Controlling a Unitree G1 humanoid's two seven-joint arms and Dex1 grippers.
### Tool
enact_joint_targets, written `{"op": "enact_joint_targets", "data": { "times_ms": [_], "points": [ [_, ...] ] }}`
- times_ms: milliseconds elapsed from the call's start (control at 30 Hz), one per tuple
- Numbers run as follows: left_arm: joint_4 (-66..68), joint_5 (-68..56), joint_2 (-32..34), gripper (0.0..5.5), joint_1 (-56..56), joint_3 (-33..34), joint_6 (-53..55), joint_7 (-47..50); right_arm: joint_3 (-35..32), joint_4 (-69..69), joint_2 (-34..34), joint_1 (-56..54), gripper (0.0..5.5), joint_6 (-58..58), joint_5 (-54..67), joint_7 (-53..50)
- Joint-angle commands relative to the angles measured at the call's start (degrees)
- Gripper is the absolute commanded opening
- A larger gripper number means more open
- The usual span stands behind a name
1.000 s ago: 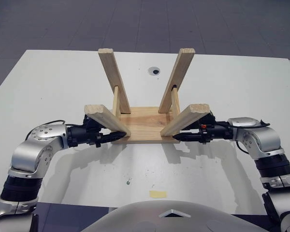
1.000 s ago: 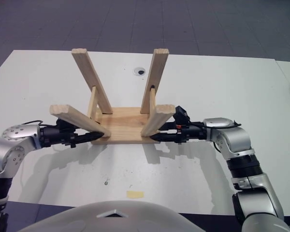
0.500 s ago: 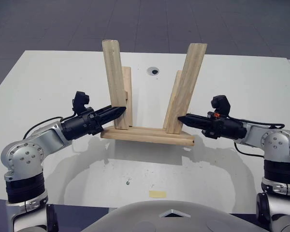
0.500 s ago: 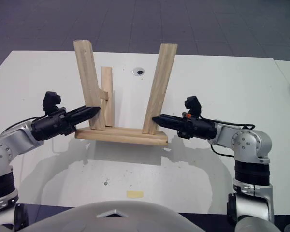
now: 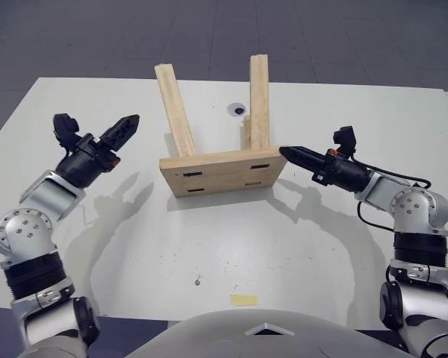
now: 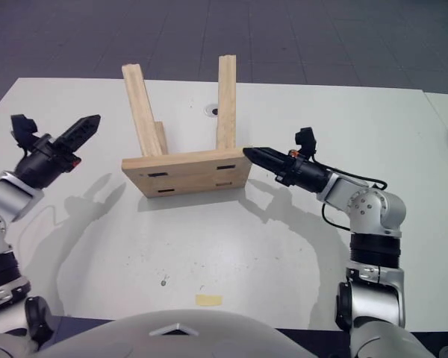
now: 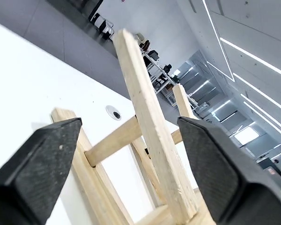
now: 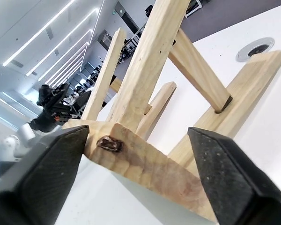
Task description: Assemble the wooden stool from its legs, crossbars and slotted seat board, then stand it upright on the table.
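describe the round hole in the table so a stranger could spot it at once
On the white table, find the wooden stool near the middle. Beyond it, seen between its legs, is a small round hole with a grey rim. Unlike the yellow scrap near the front edge, it is round and sunk into the tabletop.

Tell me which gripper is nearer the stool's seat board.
Right. The right gripper sits at the right edge of the seat board, touching it or nearly so. The left gripper hangs well off to the board's left, clearly apart from it.
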Motion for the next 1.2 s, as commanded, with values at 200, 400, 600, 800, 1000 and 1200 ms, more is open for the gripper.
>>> {"op": "enact_joint_targets", "data": {
  "times_ms": [200, 400, 600, 800, 1000, 1200],
  "points": [
    [-8.97, 10.39, 17.73, 5.4, 12.81, -8.87, -3.35, -29.63, 15.09, 9.97, -5.59, -2.89, 5.38, -31.09, -23.09, 18.52],
    [0.13, 34.51, 11.26, 5.4, 4.49, -30.79, -18.81, -27.01, 20.49, 20.44, 0.0, -7.24, 4.91, -38.45, -28.63, 22.72],
    [3.3, 35.52, 6.67, 4.68, 1.89, -31.19, -21.58, -27.98, 19.87, 23.08, 1.25, -8.3, 4.01, -36.43, -27.96, 24.83],
    [2.85, 25.04, 3.42, 3.65, 0.62, -26.04, -11.17, -29.31, 20.35, 20.98, 0.86, -5.88, 3.06, -31.19, -27.24, 26.61],
    [-0.17, 18.33, 3.69, 3.29, 3.35, -21.23, -2.88, -30.18, 19.24, 13.63, -1.66, -3.05, 2.57, -18.19, -20.9, 29.93],
    [-9.94, 0.33, -0.87, 3.16, 7.01, -11.24, 7.74, -19.95, 2.26, -4.14, 0.24, 0.5, 2.45, 12.33, 10.18, 19.27]
  ]
}}
